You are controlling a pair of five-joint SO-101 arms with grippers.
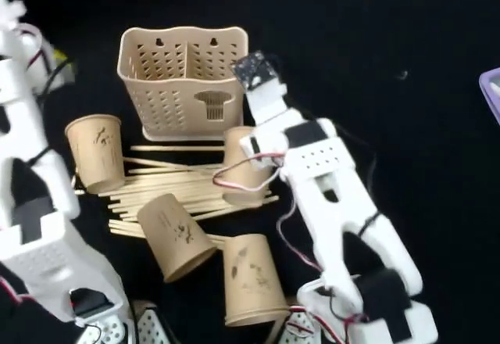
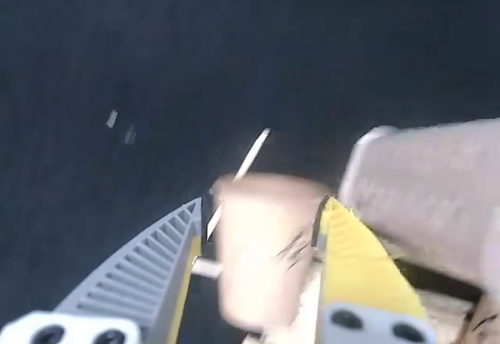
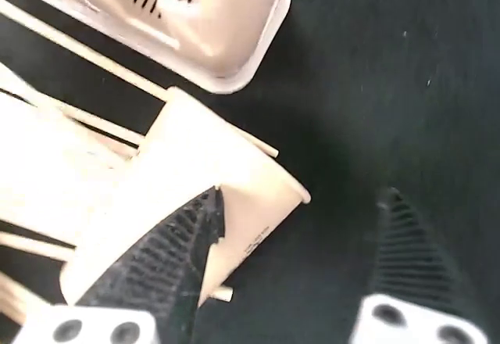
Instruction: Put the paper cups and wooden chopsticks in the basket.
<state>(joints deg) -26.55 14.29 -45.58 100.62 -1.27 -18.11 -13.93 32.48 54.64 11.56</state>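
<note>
High view: the basket [image 1: 183,78] looks empty, so nothing is done yet. Left end effector [image 2: 262,203] is part open over one cup [image 2: 262,258]; right end effector [image 3: 301,199] is wide open over another cup [image 3: 148,180], chopsticks [image 1: 168,191] lying underneath.

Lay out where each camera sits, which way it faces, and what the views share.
High view: fixed above the table, looking down on the basket, chopsticks and four paper cups; the left arm and right arm both show.
Left wrist view: on the left arm, looking along the left gripper at one cup, basket beside it.
Right wrist view: on the right arm, looking down past the open right gripper at another cup by the basket's corner.
Shared: all three show the basket.
</note>
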